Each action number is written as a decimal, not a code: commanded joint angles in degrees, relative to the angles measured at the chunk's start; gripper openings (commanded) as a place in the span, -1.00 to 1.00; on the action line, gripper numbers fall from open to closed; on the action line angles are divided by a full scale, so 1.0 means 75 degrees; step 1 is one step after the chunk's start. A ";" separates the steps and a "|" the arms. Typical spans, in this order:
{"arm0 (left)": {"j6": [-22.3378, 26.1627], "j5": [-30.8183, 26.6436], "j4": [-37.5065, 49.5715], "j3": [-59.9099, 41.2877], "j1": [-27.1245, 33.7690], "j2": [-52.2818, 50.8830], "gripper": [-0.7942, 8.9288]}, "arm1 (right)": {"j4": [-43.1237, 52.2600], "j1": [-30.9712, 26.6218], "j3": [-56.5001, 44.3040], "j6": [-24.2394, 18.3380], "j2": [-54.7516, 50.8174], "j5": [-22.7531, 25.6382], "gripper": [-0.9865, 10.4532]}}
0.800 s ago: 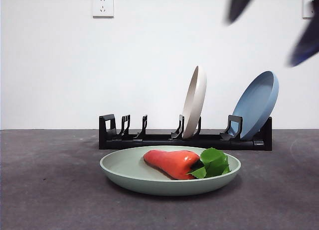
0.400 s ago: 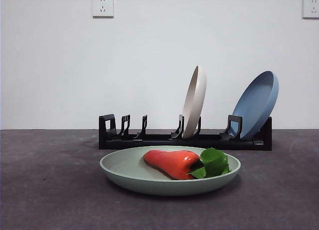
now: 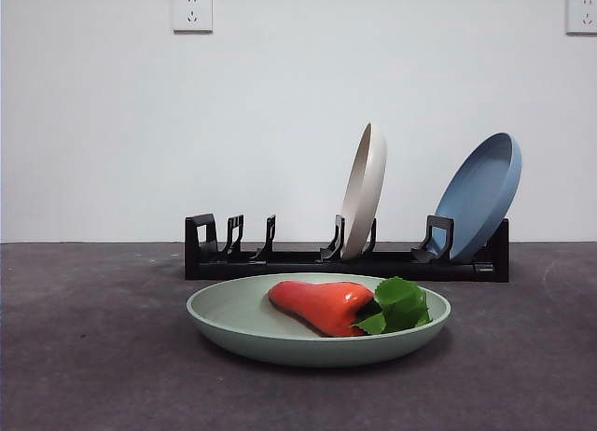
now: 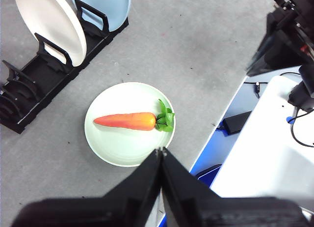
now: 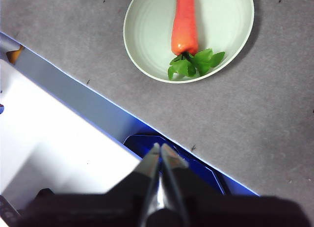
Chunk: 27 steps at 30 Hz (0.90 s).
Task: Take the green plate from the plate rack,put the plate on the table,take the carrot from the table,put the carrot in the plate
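Observation:
The green plate [image 3: 252, 330] lies flat on the dark grey table [image 3: 84, 356] in front of the plate rack [image 3: 308, 261]. The carrot [image 3: 322, 304] lies inside the plate, leaves to the right. It also shows in the left wrist view [image 4: 126, 121] on the plate [image 4: 117, 148] and in the right wrist view [image 5: 185, 25] on the plate [image 5: 147, 35]. My left gripper [image 4: 161, 150] is shut and empty, high above the plate's edge. My right gripper [image 5: 159, 146] is shut and empty, high over the table's edge. Neither gripper shows in the front view.
A cream-white plate [image 3: 364, 190] and a blue plate [image 3: 480, 196] stand upright in the rack's right half. The rack's left slots hold nothing. A white surface with cables and a black block [image 4: 236, 122] lies beyond the table's edge. Two wall sockets [image 3: 192, 11] sit on the back wall.
Two dark arm tips at the front view's top right have risen out of view. The plate, carrot and rack have not moved.

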 commanded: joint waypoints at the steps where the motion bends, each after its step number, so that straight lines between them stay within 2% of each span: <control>1: 0.0090 -0.0032 -0.0388 -0.0032 0.0017 -0.0006 -0.84 | 0.0023 0.0017 -0.0041 0.0079 -0.0012 0.0026 -0.83; 12: 0.0128 -0.0108 -0.0219 -0.0032 0.0096 -0.0015 -0.84 | 0.0023 0.0017 -0.0041 0.0079 -0.0012 0.0026 -0.83; 15: 0.0863 -0.0297 0.0099 -0.0035 0.0475 -0.0181 -0.84 | 0.0023 0.0017 -0.0041 0.0079 -0.0012 0.0023 -0.83; 18: 0.1789 -0.0172 0.0997 -0.0044 0.1253 -0.0452 -0.84 | 0.0023 0.0017 -0.0041 0.0079 -0.0012 0.0026 -0.83; 20: 0.2343 0.0300 0.1848 -0.0061 0.1920 -0.0670 -0.84 | 0.0023 0.0017 -0.0041 0.0079 -0.0015 0.0026 -0.83; 22: 0.2751 0.1291 0.2745 -0.0125 0.2769 -0.0921 -0.84 | 0.0023 0.0017 -0.0041 0.0079 -0.0017 0.0026 -0.83; 25: 0.2978 0.2728 0.3844 -0.0443 0.4062 -0.1332 -0.84 | 0.0023 0.0017 -0.0041 0.0079 -0.0017 0.0026 -0.83; 27: 0.2973 0.3188 0.4503 -0.0842 0.4785 -0.1687 -0.84 | 0.0023 0.0017 -0.0041 0.0079 -0.0017 0.0026 -0.83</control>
